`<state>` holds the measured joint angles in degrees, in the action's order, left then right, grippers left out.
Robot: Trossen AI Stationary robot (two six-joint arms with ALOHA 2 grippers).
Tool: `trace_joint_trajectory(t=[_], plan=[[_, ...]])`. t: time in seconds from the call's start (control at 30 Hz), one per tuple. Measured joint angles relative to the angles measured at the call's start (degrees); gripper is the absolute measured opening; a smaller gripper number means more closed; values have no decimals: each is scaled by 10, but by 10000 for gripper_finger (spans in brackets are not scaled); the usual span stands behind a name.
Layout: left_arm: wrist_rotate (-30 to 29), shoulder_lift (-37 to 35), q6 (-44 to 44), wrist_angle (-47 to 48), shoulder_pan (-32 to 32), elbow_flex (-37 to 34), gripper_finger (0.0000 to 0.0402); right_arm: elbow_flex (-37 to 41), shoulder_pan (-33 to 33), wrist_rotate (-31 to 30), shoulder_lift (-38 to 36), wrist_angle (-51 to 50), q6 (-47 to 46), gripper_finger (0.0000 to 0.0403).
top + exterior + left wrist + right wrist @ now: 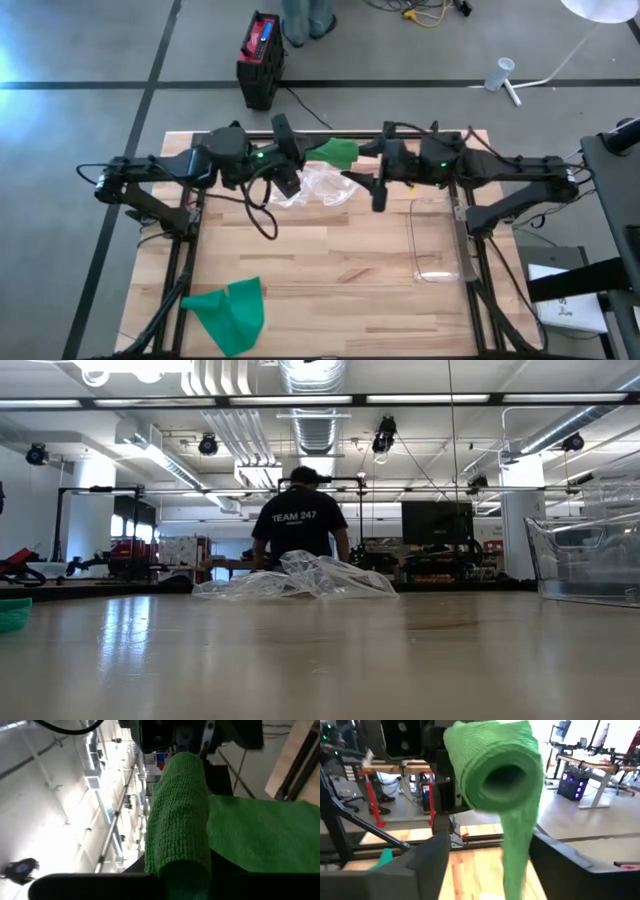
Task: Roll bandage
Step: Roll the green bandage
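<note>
Bandage [492, 772] first: the green roll sits pinched in my left gripper [180, 870], whose jaws are pressed onto one end of it, as the left wrist view shows with the roll running straight out from between them. My right gripper [485, 865] faces the roll's open end with its jaws spread wide, one dark finger [427, 865] on each side and neither touching the cloth. A loose green tail hangs from the roll down between those spread fingers.

Both grippers are held up above the far middle of the table [330, 270]. Just below and beside the left one lies a crumpled clear plastic bag [320, 185]. Off to the right gripper's own side stands a clear plastic bin [437, 240]. Well away, at the near left corner, lies a second piece of green bandage [228, 312], loose and unrolled.

My worry is the tail. With only one gripper holding, the roll could loosen or slip out and unwind over the bag. If I close the right jaws carelessly I could catch the hanging strip rather than the roll, and pull turns off it instead of winding them on.
</note>
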<state>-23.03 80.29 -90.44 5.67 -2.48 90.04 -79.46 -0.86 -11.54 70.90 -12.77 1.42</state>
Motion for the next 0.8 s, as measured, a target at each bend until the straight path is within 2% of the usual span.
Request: trace_joint_trajectory(t=[0.17,0.27,0.5,0.57,0.8], plan=[[0,-1,-42,-18,-1,-9,29,0,0,21,-37,-43,-22,301],[0,-1,-63,-20,-3,-11,28,0,0,45,-53,-40,-11,312],[-5,0,-173,-73,-13,-42,36,0,0,45,-55,51,24,304],[-6,0,-211,-77,-15,-48,32,-1,0,45,-45,78,5,301],[-15,-1,-278,-157,-25,-86,38,0,0,58,1,71,-49,300]])
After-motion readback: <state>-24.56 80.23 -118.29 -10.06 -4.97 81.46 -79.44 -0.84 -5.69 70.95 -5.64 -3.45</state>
